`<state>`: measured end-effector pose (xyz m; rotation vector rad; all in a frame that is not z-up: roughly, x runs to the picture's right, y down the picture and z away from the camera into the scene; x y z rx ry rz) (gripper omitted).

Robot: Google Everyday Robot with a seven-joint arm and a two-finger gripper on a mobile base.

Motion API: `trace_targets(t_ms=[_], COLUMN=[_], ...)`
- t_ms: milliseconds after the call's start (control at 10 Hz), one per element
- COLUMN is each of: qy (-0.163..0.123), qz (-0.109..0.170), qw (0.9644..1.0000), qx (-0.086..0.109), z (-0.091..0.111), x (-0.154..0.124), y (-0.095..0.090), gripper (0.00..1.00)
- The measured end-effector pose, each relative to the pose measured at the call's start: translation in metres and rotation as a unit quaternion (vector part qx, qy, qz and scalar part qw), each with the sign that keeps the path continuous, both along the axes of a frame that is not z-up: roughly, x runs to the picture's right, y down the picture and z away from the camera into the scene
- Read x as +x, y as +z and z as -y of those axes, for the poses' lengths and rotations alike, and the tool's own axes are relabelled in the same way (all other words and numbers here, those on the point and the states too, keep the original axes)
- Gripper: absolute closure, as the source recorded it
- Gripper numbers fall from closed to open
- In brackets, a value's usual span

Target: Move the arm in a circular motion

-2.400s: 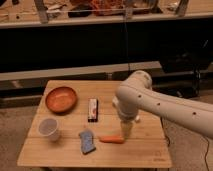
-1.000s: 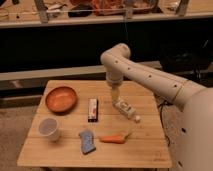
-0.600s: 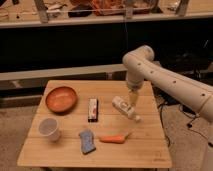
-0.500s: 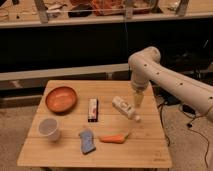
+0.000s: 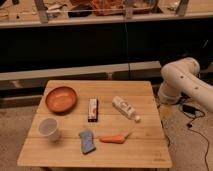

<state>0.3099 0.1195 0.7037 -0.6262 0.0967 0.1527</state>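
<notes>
The arm [image 5: 184, 75] is cut off by the right edge, with its elbow raised beyond the worktop's [image 5: 145, 150] far right corner. The gripper [image 5: 166, 96] hangs at the arm's lower end, just off that corner. Whether it is spread or pressed together, I cannot tell. A bottle [image 5: 125, 108] lies nearest it.
</notes>
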Motion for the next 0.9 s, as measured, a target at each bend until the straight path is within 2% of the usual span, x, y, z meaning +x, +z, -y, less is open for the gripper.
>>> trace_targets(t_ms=[200, 400, 600, 900], qy=[-0.01, -0.027, -0.039, -0.064], qz=[0.003, 0.014, 0.026, 0.057], qw=[0.9999, 0.9995, 0.9989, 0.9963], qx=[0.003, 0.003, 0.004, 0.006], z=[-0.012, -0.016, -0.017, -0.016], x=[0.009, -0.003, -0.028, -0.104], y=[-0.017, -0.024, -0.027, -0.033], gripper=[0.2, 0.2, 0.2, 0.2])
